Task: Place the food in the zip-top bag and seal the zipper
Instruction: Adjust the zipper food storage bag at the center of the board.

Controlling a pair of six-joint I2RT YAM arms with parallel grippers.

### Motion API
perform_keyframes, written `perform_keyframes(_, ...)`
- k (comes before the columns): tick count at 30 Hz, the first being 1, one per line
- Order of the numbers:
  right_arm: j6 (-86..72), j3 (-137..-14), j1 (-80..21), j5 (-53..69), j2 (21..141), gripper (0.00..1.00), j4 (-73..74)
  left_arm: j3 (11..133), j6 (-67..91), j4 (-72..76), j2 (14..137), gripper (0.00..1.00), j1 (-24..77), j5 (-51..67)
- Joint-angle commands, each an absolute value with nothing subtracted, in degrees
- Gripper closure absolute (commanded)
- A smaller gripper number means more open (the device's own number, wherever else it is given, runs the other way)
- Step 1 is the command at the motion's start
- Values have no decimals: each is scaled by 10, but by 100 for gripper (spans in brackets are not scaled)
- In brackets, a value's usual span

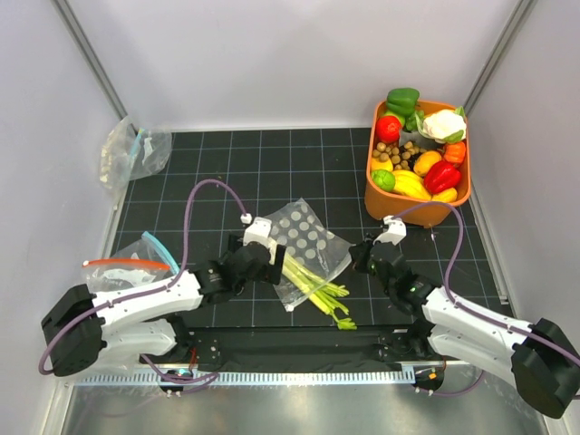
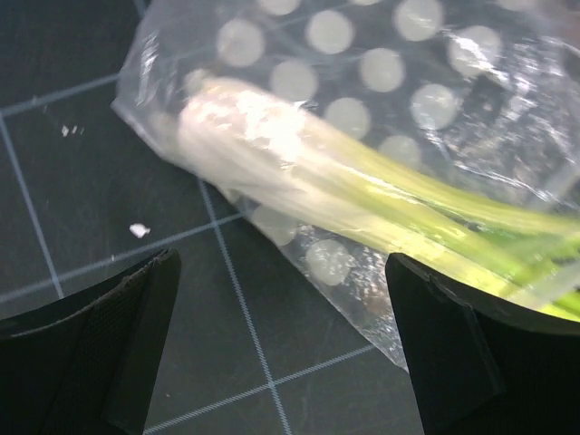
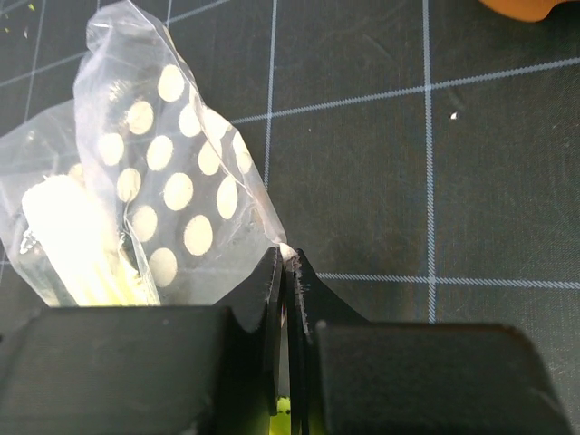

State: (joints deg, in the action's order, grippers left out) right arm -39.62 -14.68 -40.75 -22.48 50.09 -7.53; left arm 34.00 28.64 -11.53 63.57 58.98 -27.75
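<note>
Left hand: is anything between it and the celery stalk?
In the left wrist view, only the zip-top bag's dotted plastic and a strip of bare mat separate the open left hand from the celery stalk.

- Black worktop (image 1: 272,154) with a pale grid.
- Middle: dotted zip-top bag (image 1: 304,237), celery stalk (image 1: 317,288) poking out.
- Far right: orange tub (image 1: 373,195) of toy produce.
- Left: teal-strip bag (image 1: 134,149), red-orange-strip bag (image 1: 122,267).

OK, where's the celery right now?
In the top view the celery lies at the centre of the mat between the left gripper and right gripper, pale end inside the dotted bag, leafy end sticking out toward the near edge.
</note>
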Motion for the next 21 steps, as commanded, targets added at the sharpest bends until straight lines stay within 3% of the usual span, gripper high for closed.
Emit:
perform_keyframes(1,-401,-159,-407,-255,483,94,-77,364,448,-162,651,0,573,-322)
perform_keyframes(13,-398,-161,-407,-238,490,95,-86,352,645,-59,705,0,563,-329)
perform_keyframes(21,-399,-158,-407,-237,483,95,-85,416,804,-114,859,0,563,-373)
